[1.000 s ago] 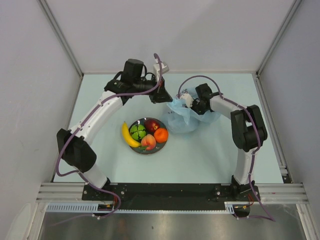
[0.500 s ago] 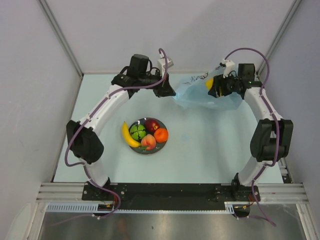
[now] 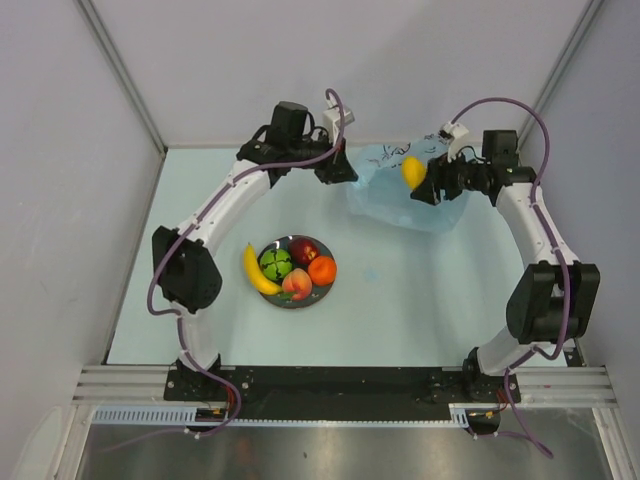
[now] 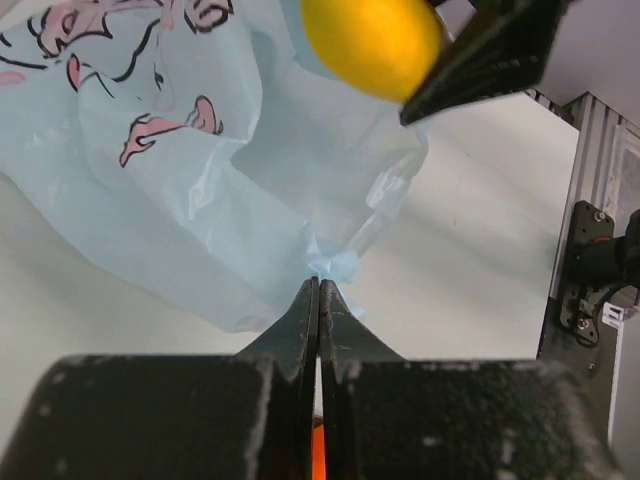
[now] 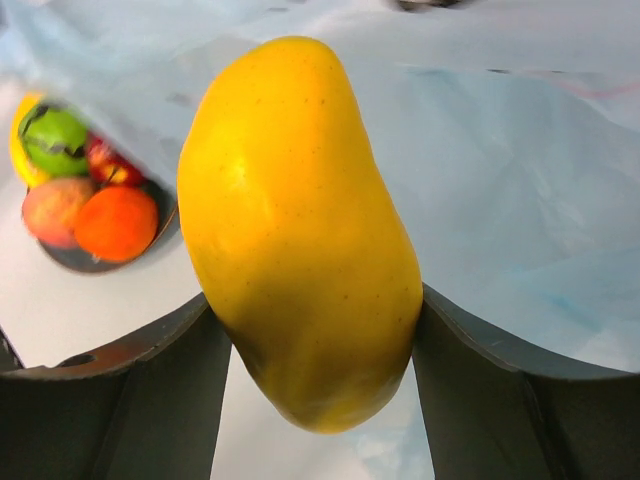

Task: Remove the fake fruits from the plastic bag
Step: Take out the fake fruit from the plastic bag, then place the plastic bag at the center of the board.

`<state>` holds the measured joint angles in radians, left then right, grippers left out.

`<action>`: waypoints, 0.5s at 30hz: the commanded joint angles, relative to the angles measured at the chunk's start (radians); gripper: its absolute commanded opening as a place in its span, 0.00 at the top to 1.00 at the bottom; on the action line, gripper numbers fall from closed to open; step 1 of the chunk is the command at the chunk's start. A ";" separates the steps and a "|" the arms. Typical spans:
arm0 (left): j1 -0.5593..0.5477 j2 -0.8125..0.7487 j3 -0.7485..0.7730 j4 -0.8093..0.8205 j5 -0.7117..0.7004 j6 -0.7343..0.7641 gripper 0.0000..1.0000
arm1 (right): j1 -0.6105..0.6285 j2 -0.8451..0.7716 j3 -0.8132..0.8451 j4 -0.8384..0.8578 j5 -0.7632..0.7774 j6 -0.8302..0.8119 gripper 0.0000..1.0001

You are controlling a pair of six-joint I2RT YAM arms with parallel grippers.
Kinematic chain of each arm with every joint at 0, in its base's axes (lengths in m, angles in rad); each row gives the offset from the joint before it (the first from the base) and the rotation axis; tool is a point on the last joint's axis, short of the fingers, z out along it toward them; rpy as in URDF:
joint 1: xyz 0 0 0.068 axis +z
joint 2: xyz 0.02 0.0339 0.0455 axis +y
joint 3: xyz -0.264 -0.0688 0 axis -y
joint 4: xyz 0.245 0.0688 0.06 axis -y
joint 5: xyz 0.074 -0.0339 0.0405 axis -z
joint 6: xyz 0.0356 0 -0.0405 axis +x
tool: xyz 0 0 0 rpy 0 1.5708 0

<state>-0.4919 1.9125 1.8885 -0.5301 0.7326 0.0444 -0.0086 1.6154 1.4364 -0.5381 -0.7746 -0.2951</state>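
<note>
Five fruits point(image 3: 322, 270) crowd the plate point(image 3: 316, 298); right tool point(image 3: 420, 181) clamps the mango point(image 3: 411, 170), left tool point(image 4: 318, 298) pinches the bag point(image 4: 190, 190).

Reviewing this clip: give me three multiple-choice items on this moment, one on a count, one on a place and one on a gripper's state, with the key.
1. How many fake fruits sit at the plate?
A) three
B) five
C) six

2. Where is the mango?
A) lying on the plate
B) held in the right gripper
C) on the table's near edge

3. What is the left gripper doing?
A) open above the plate
B) shut on a fruit
C) shut on the plastic bag at its edge

Key:
1 B: the banana, green fruit, apple, orange and peach are there.
2 B: the right wrist view shows a finger on each side of the mango.
3 C: the left wrist view shows closed fingers pinching a fold of the film.
</note>
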 commanded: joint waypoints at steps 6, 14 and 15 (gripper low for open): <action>0.019 -0.053 0.175 0.012 -0.030 -0.012 0.42 | 0.125 -0.186 -0.027 -0.229 0.012 -0.239 0.58; 0.235 -0.476 -0.182 -0.105 -0.436 0.008 0.15 | 0.176 -0.181 -0.025 -0.177 0.021 -0.174 0.57; 0.268 -0.545 -0.283 -0.123 -0.461 -0.015 0.17 | 0.185 -0.170 -0.027 -0.163 0.026 -0.168 0.57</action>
<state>-0.3527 1.6169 1.8065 -0.5758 0.5022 0.0380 0.1364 1.4384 1.4082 -0.7357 -0.7567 -0.4862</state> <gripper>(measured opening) 0.844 0.692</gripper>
